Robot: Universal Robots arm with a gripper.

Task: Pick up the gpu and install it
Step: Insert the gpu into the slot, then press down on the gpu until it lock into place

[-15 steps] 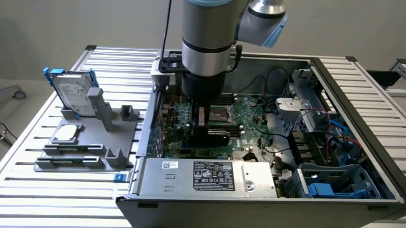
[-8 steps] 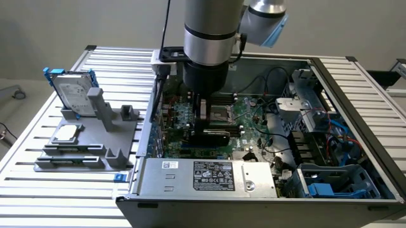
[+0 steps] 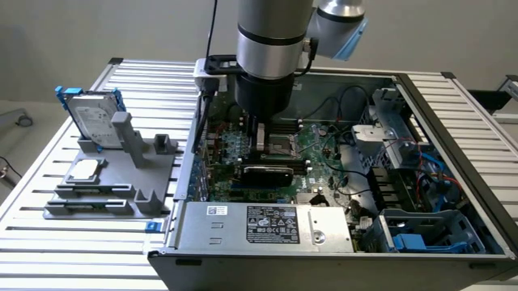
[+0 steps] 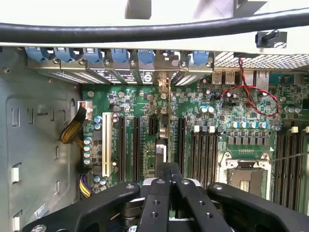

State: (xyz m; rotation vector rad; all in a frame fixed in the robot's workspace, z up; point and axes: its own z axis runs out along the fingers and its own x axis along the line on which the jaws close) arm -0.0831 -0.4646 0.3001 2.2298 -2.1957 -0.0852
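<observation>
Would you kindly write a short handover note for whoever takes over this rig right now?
End effector: nearly shut, empty, low inside the open computer case.
gpu: upright, edge down, in line with the expansion slots of the motherboard, bracket toward the rear openings.
Done: gpu picked up and carried to the slots.
Left: full seating cannot be confirmed.

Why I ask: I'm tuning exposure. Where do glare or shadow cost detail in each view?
Wrist view: the strip above the black cable is washed out to white, the motherboard is evenly lit, and the gripper reads as a dark mass. Exterior view: the arm carries bright streaks of glare, and the inside of the case beneath it is dimmer than the pale slatted table.
</observation>
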